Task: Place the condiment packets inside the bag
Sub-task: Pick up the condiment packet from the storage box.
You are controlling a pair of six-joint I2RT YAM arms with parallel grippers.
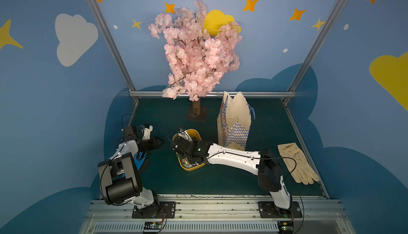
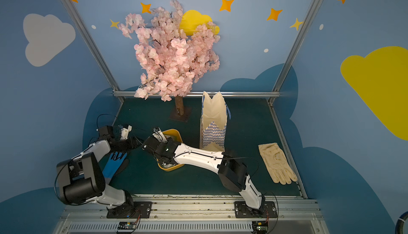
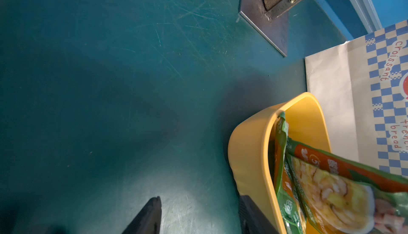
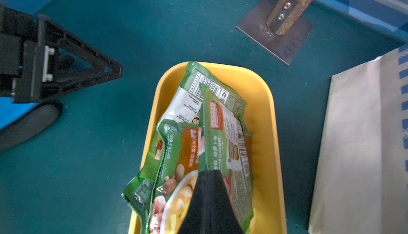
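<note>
- The right gripper [image 4: 208,174] is down in the yellow tray [image 4: 266,111], fingers pinched tight on the edge of one green packet [image 4: 213,131]. That one stands up on its edge out of the pile.
- The rest of the condiment packets [image 4: 176,146] sit heaped in the tray under and around it, all overlapping, with barcodes and mushroom soup pics showing.
- The left gripper [image 3: 199,198] has its fingers spread apart with only bare table [image 3: 110,89] between them, so it's holding nothing. It hangs just outside the tray, on the side away from the bag. Can't tell if one finger actually touches the tray wall.
- The bag [image 1: 235,120] stands upright with its mouth open, just beside the tray on the right arm's side and a bit further back. No clear look at what's inside.
- In both top views the right arm's white forearm crosses in front of the foot of the bag.
- The pink blossom tree [image 1: 196,52] is planted behind the tray, with its metal base plate [image 4: 276,30] flat on the table near the bag.
- A cream glove [image 1: 298,163] lies flat by the table's right edge, well apart from the bag.
- A blue glove [image 2: 114,164] lies under the left arm.
</note>
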